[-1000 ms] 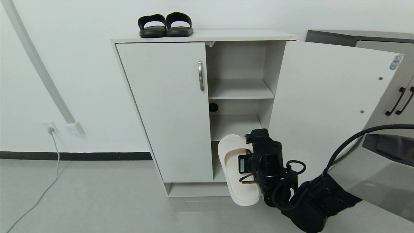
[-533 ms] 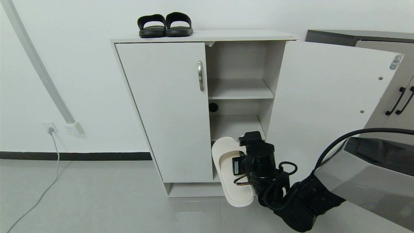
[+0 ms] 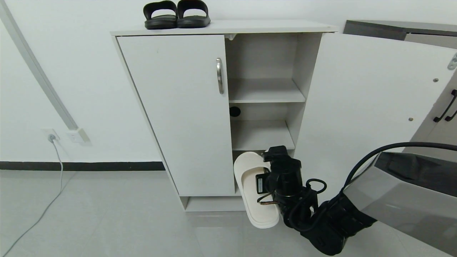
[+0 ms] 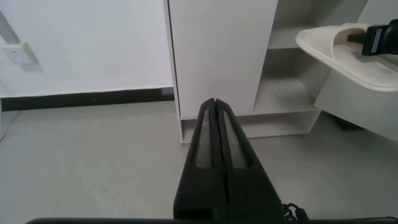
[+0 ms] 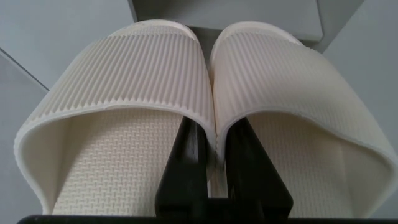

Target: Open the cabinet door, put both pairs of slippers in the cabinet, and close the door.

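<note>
The white cabinet has its left door closed and its right door swung wide open, showing bare shelves. A black pair of slippers sits on the cabinet top at the left. My right gripper is shut on the inner edges of both white slippers, holding them side by side. The white slippers hang tilted just in front of the lowest compartment, toes toward it. My left gripper is shut on nothing, low above the floor, facing the cabinet base; the white slippers show beyond it.
A grey cabinet stands right behind the open door. A wall socket with a cable is at the left, and the cable trails over the floor. Grey floor lies open in front of the closed door.
My right gripper has carried the white slippers a little left, closer to the lowest opening. The head camera has shifted, so the cabinet sits higher and larger in the picture.
</note>
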